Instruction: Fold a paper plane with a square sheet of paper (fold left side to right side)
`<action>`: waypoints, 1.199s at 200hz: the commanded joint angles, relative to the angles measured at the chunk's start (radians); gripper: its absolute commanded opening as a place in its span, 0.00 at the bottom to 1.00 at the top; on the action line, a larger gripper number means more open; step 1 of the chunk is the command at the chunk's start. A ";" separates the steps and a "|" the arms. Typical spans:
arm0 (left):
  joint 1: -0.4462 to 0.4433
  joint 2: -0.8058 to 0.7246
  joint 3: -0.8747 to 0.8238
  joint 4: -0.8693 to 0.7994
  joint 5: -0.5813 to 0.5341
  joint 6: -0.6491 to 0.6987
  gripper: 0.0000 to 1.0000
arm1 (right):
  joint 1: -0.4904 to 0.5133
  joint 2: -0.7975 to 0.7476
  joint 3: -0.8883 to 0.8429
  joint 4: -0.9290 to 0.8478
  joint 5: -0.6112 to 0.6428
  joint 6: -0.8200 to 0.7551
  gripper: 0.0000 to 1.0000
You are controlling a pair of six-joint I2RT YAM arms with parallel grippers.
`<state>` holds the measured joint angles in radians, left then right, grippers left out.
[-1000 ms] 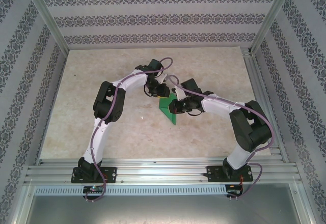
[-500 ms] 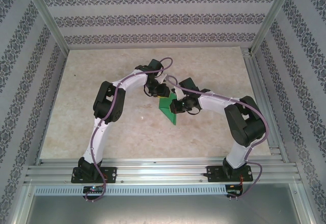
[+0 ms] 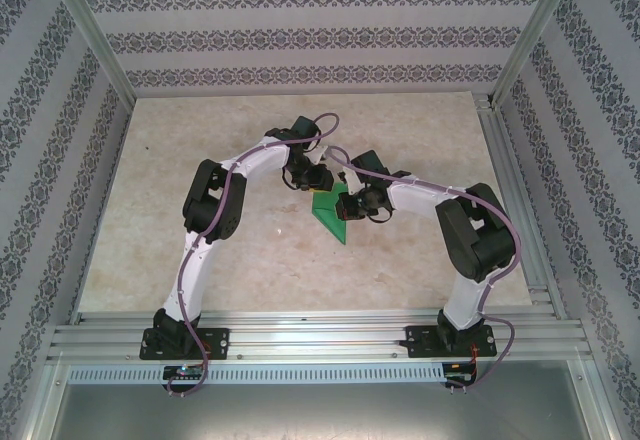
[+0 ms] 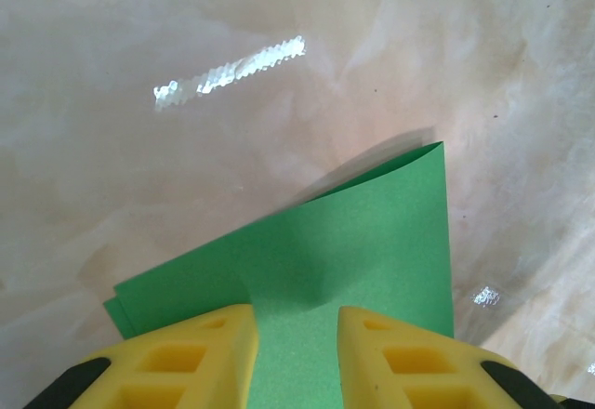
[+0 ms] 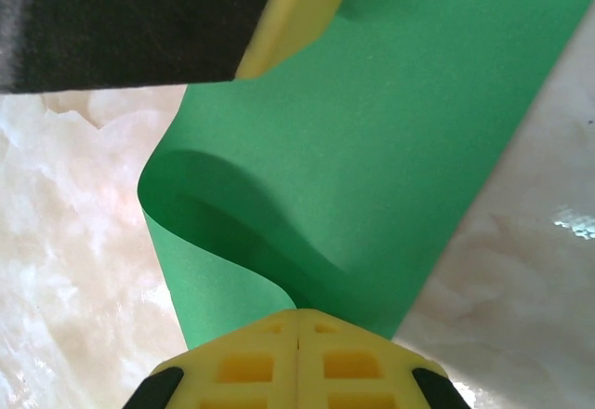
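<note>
Left gripper [image 3: 309, 181]: positioned at mid-table, at the far end of the paper [image 3: 330, 219]. In the left wrist view the left gripper [image 4: 297, 323] has its fingers spread apart, with flat green paper [image 4: 372, 242] visible through the gap. The fingers sit over the paper; whether they touch it cannot be told.

Paper: lies on the table [image 3: 200, 160] between the two grippers. It is doubled over. A lower layer shows along the left edge in the left wrist view, and the far corner stands slightly off the surface.

Right gripper [image 3: 351, 206]: positioned over the paper, near its right edge. In the right wrist view the right gripper [image 5: 297, 321] has its fingers pressed together, tips against a rounded, uncreased bend in the paper [image 5: 400, 139]. No paper shows between them.
</note>
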<state>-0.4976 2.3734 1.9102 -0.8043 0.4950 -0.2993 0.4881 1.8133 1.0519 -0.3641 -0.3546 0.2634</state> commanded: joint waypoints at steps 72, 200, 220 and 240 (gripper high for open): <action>0.001 0.021 -0.034 -0.021 -0.043 0.012 0.32 | -0.008 0.050 0.036 -0.024 0.029 0.008 0.00; 0.000 0.023 -0.039 -0.019 -0.045 0.011 0.32 | -0.008 0.080 0.062 -0.060 0.055 0.007 0.00; 0.001 0.023 -0.038 -0.019 -0.046 0.012 0.32 | -0.008 0.090 0.061 -0.073 0.065 0.004 0.00; 0.000 0.020 -0.034 -0.025 -0.045 0.012 0.32 | -0.008 0.095 0.056 -0.085 0.072 0.002 0.00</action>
<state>-0.4976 2.3734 1.9087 -0.8017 0.4953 -0.2993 0.4881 1.8790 1.0981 -0.4129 -0.3233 0.2672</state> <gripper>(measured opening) 0.317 0.042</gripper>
